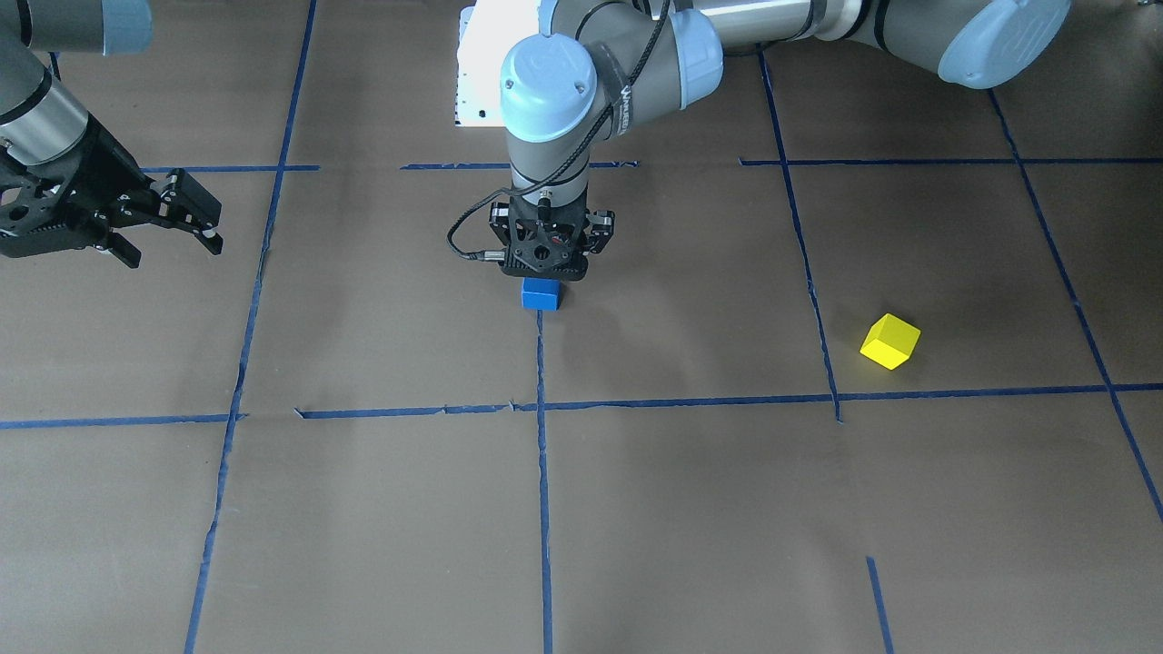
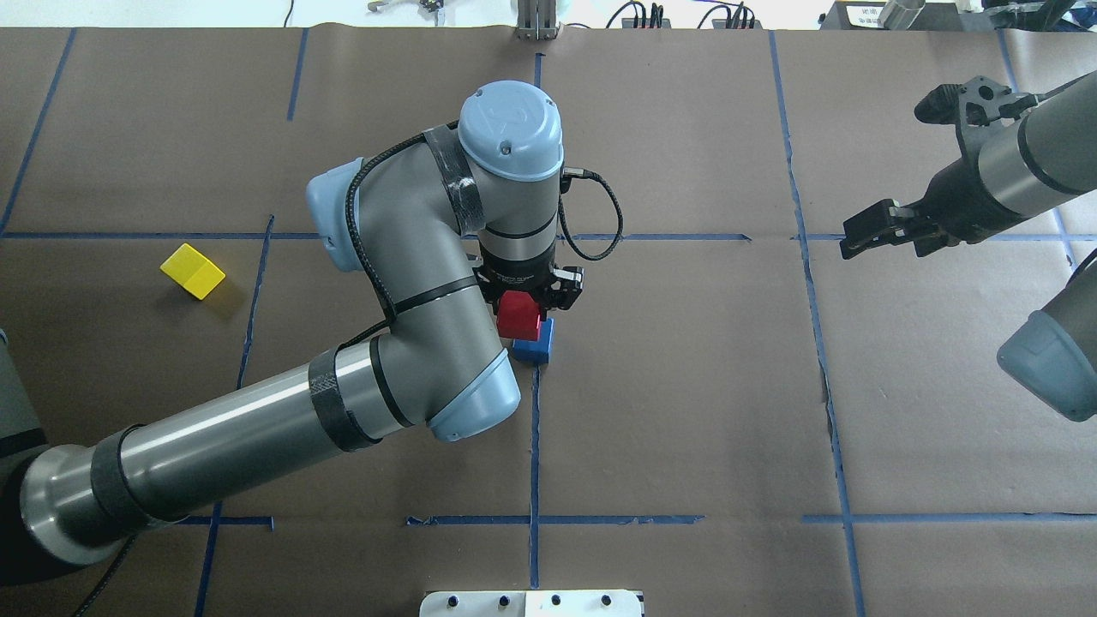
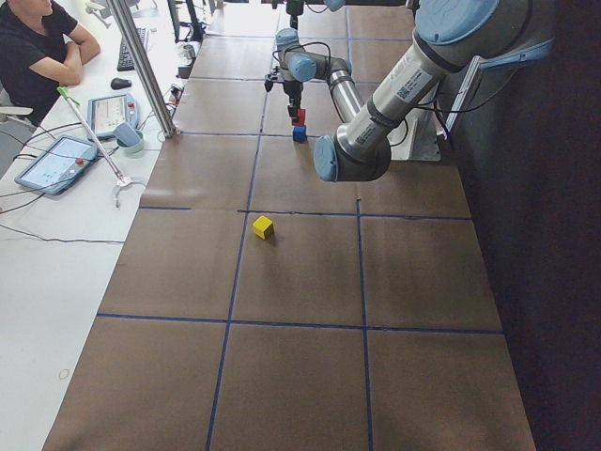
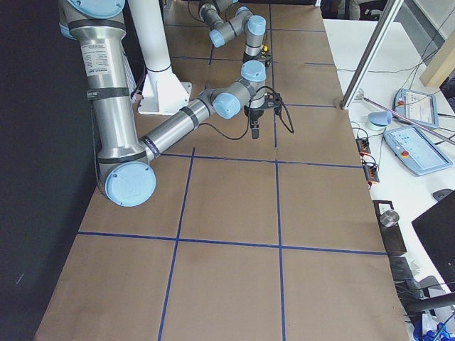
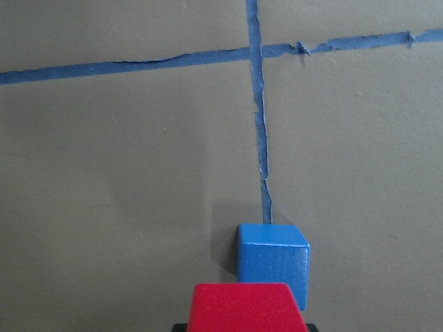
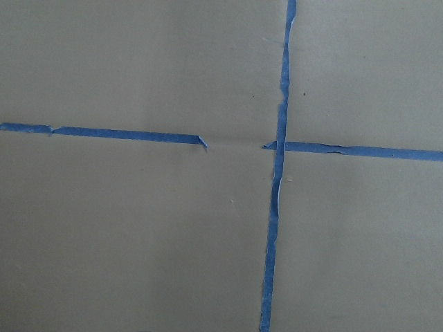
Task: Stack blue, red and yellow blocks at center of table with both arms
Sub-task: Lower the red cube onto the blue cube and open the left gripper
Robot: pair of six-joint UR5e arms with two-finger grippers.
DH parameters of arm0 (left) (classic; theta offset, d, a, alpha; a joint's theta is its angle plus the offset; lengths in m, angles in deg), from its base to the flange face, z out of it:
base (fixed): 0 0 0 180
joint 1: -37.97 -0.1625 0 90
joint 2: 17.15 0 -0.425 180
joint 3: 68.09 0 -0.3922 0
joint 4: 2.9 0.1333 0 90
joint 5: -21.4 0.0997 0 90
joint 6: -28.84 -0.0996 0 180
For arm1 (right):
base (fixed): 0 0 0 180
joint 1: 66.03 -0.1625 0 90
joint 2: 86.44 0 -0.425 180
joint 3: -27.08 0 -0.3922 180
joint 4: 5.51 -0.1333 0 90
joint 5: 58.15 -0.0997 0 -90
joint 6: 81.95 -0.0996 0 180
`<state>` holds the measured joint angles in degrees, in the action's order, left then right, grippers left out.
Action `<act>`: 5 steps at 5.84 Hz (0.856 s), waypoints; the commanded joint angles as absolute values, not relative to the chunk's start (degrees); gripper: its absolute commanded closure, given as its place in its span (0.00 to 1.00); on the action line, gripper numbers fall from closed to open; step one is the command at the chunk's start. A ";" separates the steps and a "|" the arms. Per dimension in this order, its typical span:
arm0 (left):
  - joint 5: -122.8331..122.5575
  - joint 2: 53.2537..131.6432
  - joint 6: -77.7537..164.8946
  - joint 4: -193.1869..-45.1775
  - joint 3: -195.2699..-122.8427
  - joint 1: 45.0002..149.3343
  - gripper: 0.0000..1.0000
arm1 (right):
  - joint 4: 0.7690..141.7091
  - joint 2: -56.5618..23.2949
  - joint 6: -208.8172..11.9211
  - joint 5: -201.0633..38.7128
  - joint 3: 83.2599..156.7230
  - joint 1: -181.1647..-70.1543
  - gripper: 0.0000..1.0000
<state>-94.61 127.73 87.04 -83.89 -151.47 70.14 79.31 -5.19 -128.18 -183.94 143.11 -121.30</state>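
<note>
My left gripper is shut on the red block and holds it at the table's center, right over the blue block. I cannot tell whether the two blocks touch. In the left wrist view the red block is at the bottom edge, with the blue block just beyond it. In the front view the left gripper hides the red block, and the blue block shows below it. The yellow block lies alone on my left side. My right gripper is open and empty, well off to my right.
Blue tape lines divide the brown paper table into squares. The white robot base plate sits at my edge of the table. An operator and tablets sit along the far side bench.
</note>
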 commanded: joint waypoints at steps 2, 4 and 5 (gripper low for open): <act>-94.53 127.79 87.20 -87.19 -148.68 69.27 0.99 | 79.31 -5.67 -128.18 -183.84 142.05 -121.05 0.00; -94.18 127.79 87.29 -87.36 -148.68 68.47 0.98 | 79.31 -5.67 -128.18 -183.66 141.78 -120.87 0.00; -94.09 127.70 87.29 -87.80 -148.68 68.38 0.97 | 79.31 -5.76 -128.18 -183.66 141.69 -120.87 0.00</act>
